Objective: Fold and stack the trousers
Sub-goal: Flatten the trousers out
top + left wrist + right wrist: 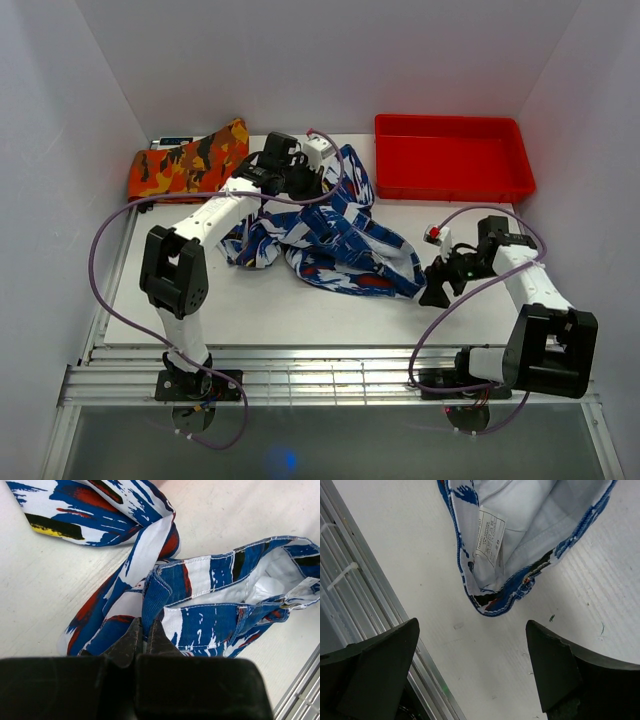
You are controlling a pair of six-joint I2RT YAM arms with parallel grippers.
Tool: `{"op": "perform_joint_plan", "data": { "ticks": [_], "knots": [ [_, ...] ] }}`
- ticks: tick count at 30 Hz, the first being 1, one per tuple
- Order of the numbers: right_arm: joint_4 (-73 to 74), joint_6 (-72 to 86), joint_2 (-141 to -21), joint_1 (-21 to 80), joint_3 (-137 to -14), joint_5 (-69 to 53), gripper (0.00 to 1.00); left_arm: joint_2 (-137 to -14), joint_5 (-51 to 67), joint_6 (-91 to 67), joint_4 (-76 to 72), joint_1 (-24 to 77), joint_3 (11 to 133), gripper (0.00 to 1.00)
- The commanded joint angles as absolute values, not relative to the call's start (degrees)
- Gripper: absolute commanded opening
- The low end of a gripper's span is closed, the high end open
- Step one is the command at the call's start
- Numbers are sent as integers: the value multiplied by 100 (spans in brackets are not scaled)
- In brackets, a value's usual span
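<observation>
Trousers (325,240) lay crumpled mid-tabletop (250,310), long axis far-left to near-right. Left claw (144,632) pinched tight on their far end. Right claw (472,626) gaped wide, their near end just ahead.

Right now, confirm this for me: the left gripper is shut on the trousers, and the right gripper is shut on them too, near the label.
Wrong on the right gripper: it is open, jaws spread wide, near the label but gripping nothing. The left gripper is indeed shut on the trousers. The right wrist view shows it.
</observation>
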State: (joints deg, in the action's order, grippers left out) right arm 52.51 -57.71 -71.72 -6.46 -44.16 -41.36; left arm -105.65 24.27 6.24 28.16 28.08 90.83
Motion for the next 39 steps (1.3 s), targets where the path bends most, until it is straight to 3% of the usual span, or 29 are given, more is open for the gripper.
{"op": "perform_joint_plan", "data": {
  "ticks": [1, 5, 11, 14, 15, 16, 21, 29, 39],
  "knots": [
    [4915, -5248, -7444, -492, -4772, -4535, 93, -10644, 2505, 202, 2654, 2628, 9422, 0],
    [4141, -4598, -7646, -308, -4729, -4755, 91, -10670, 2654, 44, 2567, 2496, 9422, 0],
    [2420, -3658, -7770, 264, -4316, -4273, 73, -10652, 3155, -387, 2365, 2136, 9360, 0],
    [1839, -3437, -7726, 264, -4368, -3903, 43, -10512, 3410, -387, 2320, 1978, 9369, 0],
    [1846, -3437, -7708, 255, -4629, -3746, 18, -10451, 3428, -387, 2312, 1873, 9387, 0],
    [1846, -3428, -7665, 203, -4806, -3666, 10, -10311, 3445, -335, 2346, 1820, 9474, 0],
    [1881, -3428, -7138, -210, -6158, -3384, 8, -9547, 3218, -62, 2180, 1240, 9843, 0],
    [1758, -3199, -6785, -281, -9302, -3050, 8, -7745, 2470, 896, 618, 1090, 9958, 0],
    [775, -3085, -5776, -281, -10862, -2567, 8, -5846, 2540, 1459, -694, 1090, 10002, 0]
  ]
}}
